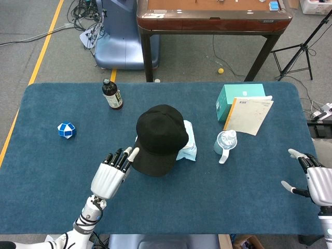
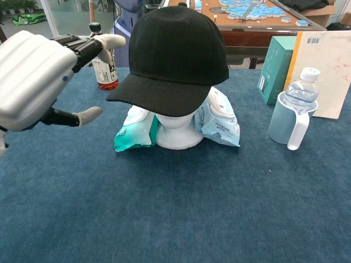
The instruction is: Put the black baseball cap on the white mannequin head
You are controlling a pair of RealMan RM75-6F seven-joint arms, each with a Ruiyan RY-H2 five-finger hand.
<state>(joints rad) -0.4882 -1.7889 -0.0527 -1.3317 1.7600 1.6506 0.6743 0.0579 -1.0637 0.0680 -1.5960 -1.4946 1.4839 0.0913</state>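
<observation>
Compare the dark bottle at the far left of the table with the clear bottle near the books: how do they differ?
The dark bottle has a black cap and a printed label; the clear bottle is see-through with a white cap. The dark bottle stands bare on the blue table, while the clear bottle sits inside a pale cup holder with a handle. Both stand upright, caps closed.

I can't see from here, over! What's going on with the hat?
Left hand open, off the cap. Right hand open, far side. Black cap sitting on the mannequin head. Nothing in the way.
</observation>
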